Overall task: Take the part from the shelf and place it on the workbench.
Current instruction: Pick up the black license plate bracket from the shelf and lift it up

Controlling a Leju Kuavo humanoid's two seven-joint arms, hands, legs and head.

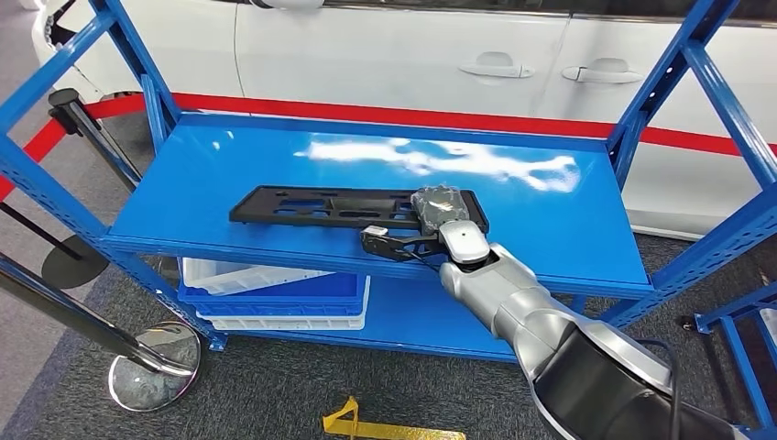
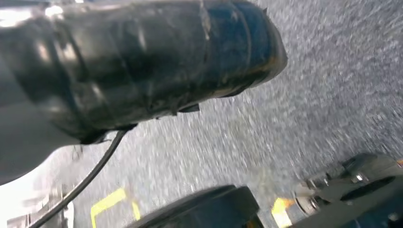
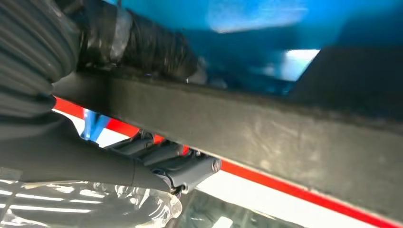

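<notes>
The silver right arm [image 1: 541,321] reaches forward over the blue metal shelf [image 1: 568,220], its dark-fingered right hand [image 1: 438,220] gripping the near end of the flat black plastic part [image 1: 311,206] held just above it.

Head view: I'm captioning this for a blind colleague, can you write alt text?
The robot's right hand holds the right end of a flat black slotted part just above a blue shelf. A white car stands behind; white and blue bins sit below.

Glossy blue metal shelf [image 1: 275,174]; matt black plastic part [image 1: 321,206].
</notes>
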